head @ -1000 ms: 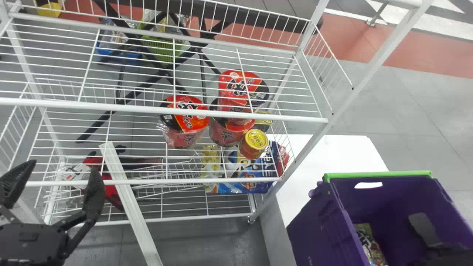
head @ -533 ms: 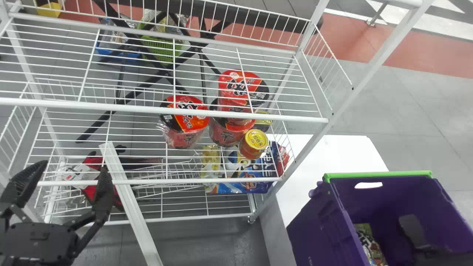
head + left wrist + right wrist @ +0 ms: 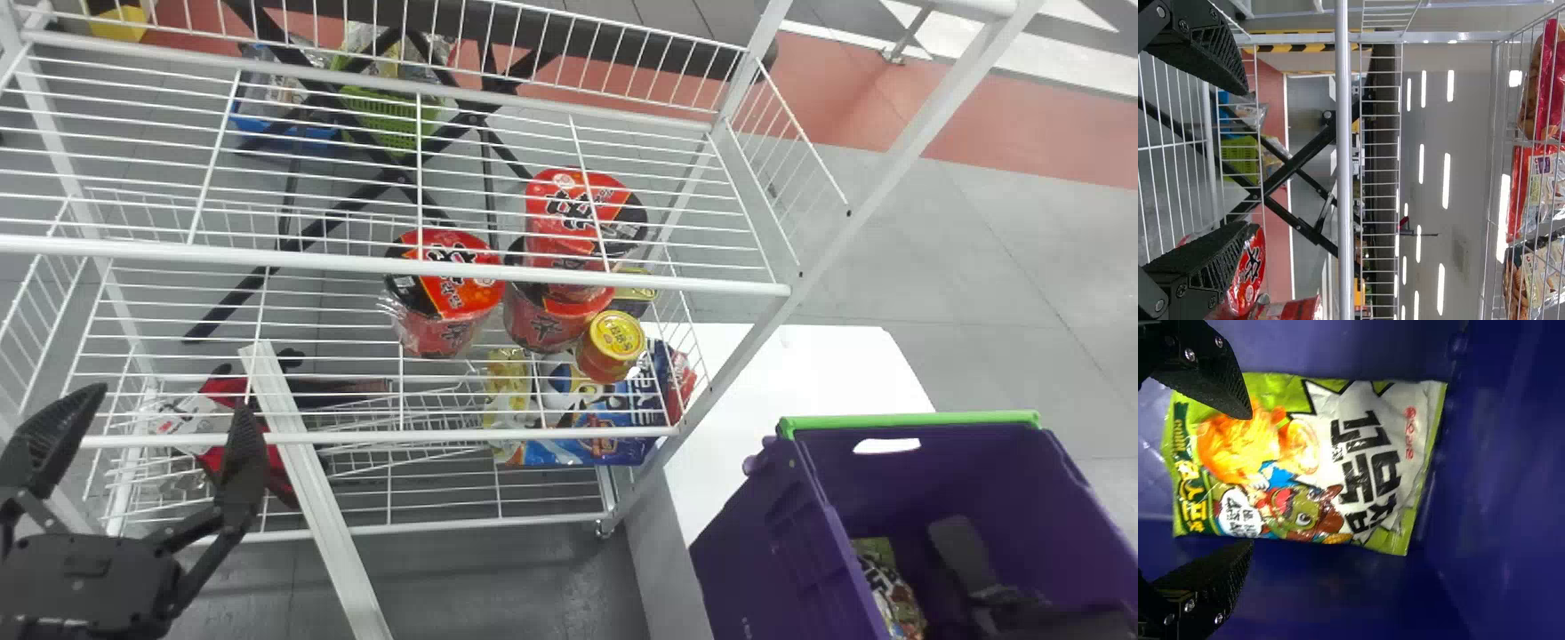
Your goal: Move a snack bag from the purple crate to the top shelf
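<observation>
Fingers [image 3: 1213, 379] wide apart, the right gripper [image 3: 965, 551] has shifted nearer the snack bag [image 3: 892, 594] in the purple crate [image 3: 765, 542].

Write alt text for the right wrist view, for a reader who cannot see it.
The right gripper, its fingers spread apart, is at one end of a green-and-white snack bag in the purple crate. The bag's front shows a cartoon animal, and one finger partly covers it.

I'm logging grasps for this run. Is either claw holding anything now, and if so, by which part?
Nothing is held. The right claw is open over the snack bag in the purple crate; the left claw is open and empty.
</observation>
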Controlling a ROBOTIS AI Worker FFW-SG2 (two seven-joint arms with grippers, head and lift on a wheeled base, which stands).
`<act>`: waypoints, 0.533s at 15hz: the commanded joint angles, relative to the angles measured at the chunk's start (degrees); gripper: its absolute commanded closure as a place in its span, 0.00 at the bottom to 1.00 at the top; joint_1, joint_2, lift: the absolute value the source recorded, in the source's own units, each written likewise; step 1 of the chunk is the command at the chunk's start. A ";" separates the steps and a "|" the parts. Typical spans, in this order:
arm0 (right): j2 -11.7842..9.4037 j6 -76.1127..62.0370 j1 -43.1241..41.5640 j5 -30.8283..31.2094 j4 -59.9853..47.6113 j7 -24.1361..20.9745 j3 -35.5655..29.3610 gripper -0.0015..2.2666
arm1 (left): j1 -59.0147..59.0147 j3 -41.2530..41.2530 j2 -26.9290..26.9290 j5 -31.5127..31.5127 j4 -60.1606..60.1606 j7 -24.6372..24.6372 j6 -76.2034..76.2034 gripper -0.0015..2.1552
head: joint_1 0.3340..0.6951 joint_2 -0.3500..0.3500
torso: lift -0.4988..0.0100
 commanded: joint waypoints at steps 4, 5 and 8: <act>-0.71 -0.04 -2.02 -0.63 4.34 1.46 0.19 0.07 | -0.02 0.17 0.09 -0.04 0.37 0.00 -0.70 0.06 | 1.00 0.00 | 0.09; -0.98 -0.04 -2.28 -0.63 5.13 1.54 0.19 0.07 | -0.02 0.26 0.18 -0.04 0.64 0.09 -1.06 0.06 | 1.00 0.00 | 0.09; -1.77 0.14 -2.46 -1.15 6.45 1.63 0.19 0.07 | -0.02 0.35 0.18 0.05 0.90 0.00 -1.23 0.06 | 1.00 0.00 | 0.09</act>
